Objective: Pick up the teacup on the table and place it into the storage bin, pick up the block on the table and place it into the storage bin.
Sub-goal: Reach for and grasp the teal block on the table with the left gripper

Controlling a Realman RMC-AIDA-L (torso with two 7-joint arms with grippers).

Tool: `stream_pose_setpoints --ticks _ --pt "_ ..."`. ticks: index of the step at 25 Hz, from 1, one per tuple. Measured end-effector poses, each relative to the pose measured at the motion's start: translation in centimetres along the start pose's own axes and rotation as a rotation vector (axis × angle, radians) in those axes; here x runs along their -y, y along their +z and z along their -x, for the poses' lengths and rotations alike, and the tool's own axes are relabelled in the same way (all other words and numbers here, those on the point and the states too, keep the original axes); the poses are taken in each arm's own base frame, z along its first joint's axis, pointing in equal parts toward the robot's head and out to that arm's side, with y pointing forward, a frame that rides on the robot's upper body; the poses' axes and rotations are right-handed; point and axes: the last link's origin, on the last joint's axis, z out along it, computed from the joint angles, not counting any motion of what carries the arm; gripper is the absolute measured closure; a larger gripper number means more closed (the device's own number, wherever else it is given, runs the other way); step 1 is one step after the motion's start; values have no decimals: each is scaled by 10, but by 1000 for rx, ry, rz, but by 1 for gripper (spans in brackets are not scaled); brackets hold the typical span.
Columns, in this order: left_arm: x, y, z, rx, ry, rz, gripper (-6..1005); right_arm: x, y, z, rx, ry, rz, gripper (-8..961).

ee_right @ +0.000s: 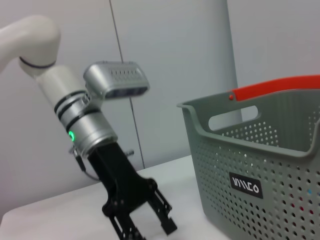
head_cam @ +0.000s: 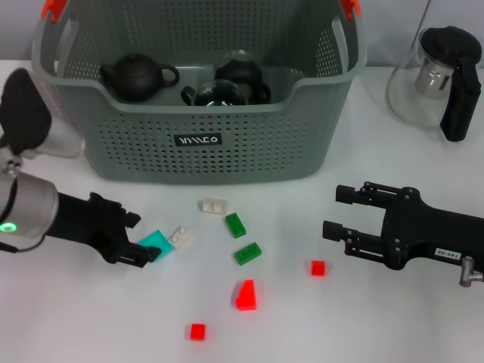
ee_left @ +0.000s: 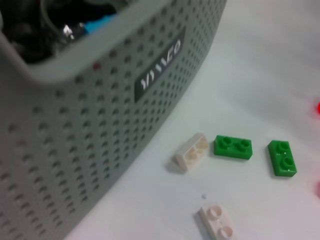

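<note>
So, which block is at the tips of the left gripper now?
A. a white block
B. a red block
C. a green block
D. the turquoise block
D: in the head view the left gripper has its fingertips at the turquoise block, in front of the storage bin.

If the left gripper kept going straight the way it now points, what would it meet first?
Most likely the teal block right at the tips of the left gripper, with the white block just beyond it; their relative heights are hard to judge.
</note>
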Motion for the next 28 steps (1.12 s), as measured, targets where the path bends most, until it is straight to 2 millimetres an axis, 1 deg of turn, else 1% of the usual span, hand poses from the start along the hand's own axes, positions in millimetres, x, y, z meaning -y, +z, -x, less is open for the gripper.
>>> stream_pose_setpoints --ticks 3,5,19,28 --pt "0 12 5 1 -18 -1 268 0 0 0 0 1 -1 270" --pt "-1 18 4 1 -12 -1 268 0 0 0 -1 0 -2 270" --pt "1 28 -3 19 29 -31 267 0 -1 0 -4 -3 0 270" --pt "3 28 -3 33 27 -42 267 1 -1 1 -4 -8 1 269"
